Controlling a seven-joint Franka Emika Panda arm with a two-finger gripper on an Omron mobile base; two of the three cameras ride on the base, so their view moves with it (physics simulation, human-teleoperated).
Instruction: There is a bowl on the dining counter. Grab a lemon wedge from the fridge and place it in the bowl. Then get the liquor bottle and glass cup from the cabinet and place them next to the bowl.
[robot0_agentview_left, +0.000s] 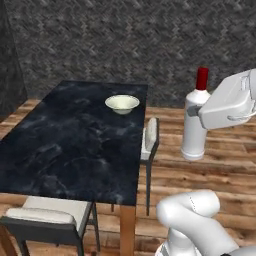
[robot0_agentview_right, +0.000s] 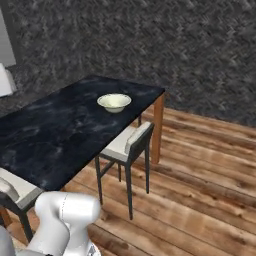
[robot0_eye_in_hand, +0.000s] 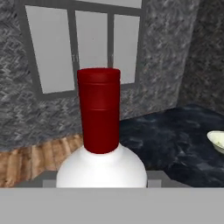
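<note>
The liquor bottle (robot0_agentview_left: 194, 131), white with a red cap, hangs upright in the air to the right of the dining counter (robot0_agentview_left: 65, 145). My gripper (robot0_agentview_left: 201, 116) is shut on its upper body from the right. In the hand view the liquor bottle (robot0_eye_in_hand: 100, 170) rises close up at the bottom centre. The cream bowl (robot0_agentview_left: 122, 104) stands near the counter's far right corner, left of the bottle and beyond it. I cannot make out a lemon wedge inside the bowl (robot0_agentview_right: 114, 102). The glass cup, fridge and cabinet are out of view.
A cushioned chair (robot0_agentview_left: 150, 142) is tucked at the counter's right side, between counter and bottle. Another chair (robot0_agentview_left: 47, 215) stands at the near end. Open wooden floor (robot0_agentview_right: 200, 190) lies right of the counter. A dark stone wall (robot0_agentview_left: 125, 40) closes the back.
</note>
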